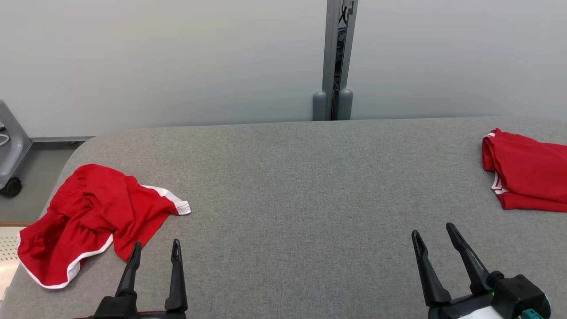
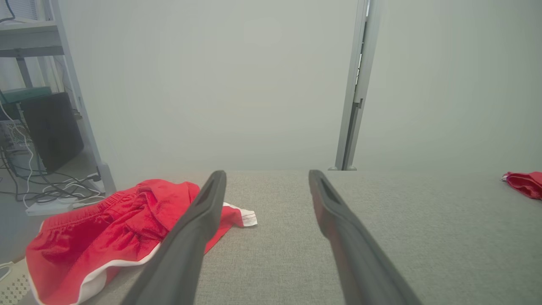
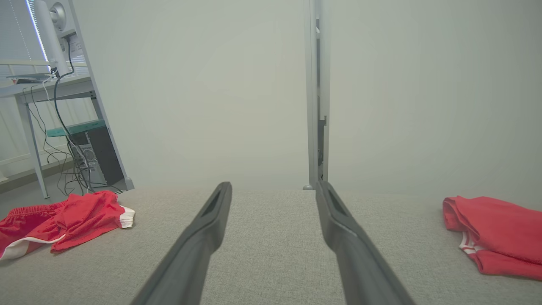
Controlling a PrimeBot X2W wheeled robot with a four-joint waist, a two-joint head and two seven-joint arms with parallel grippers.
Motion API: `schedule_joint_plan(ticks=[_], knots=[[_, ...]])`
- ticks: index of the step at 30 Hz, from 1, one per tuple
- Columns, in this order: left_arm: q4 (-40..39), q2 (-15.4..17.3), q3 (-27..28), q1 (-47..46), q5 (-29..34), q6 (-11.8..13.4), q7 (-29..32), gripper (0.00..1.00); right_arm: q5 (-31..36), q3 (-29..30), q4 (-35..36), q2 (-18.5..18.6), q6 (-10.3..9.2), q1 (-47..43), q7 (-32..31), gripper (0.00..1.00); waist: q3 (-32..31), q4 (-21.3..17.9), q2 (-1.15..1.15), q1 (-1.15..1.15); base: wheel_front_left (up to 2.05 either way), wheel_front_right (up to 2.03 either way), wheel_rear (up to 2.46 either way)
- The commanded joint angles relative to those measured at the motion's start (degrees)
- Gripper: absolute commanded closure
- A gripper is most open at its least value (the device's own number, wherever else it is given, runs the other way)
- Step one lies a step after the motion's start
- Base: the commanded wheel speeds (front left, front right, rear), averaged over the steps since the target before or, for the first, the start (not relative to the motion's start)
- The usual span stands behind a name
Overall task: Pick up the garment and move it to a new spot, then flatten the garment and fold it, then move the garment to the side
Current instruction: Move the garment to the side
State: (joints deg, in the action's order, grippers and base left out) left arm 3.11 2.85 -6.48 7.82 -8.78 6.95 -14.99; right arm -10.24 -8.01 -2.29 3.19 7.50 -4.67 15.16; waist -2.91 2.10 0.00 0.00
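A crumpled pair of red shorts with white trim lies at the left end of the grey table; it also appears in the left wrist view and the right wrist view. A second red garment, folded, rests at the table's right edge, seen too as the folded garment in the right wrist view. My left gripper is open, just to the near right of the crumpled shorts, holding nothing. My right gripper is open over bare cloth at the near right.
A pale wall with a grey vertical post stands behind the table. Beyond the table's left end are a grey wheeled stand, a desk with a computer tower and cables on the floor. The table's middle is bare grey fabric.
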Motion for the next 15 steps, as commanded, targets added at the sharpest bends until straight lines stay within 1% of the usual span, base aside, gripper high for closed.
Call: schedule_joint_plan(ticks=[1, 6, 15], knots=[[-0.31, 0.14, 0.32, 0.45, -0.60, 0.27, -0.20, 0.00, -0.30, 0.18, 0.38, -0.02, -0.01, -0.81, 0.04, 0.00, -0.22, 0.01, 0.00, 0.00, 0.00, 0.00, 0.00], [-0.34, 0.13, 0.43, 1.13, -1.01, 0.67, -0.19, 0.00, -0.19, 0.27, 0.62, -0.08, -0.01, -1.47, 0.04, 0.00, -0.54, -0.07, 0.00, 0.00, 0.00, 0.00, 0.00], [0.27, 0.13, 0.26, 0.68, 0.23, -0.15, -0.19, 0.00, -0.36, 0.73, 0.51, -0.13, -0.01, -1.70, 0.03, 0.00, -0.62, 0.57, 0.00, 0.00, 0.00, 0.00, 0.00]])
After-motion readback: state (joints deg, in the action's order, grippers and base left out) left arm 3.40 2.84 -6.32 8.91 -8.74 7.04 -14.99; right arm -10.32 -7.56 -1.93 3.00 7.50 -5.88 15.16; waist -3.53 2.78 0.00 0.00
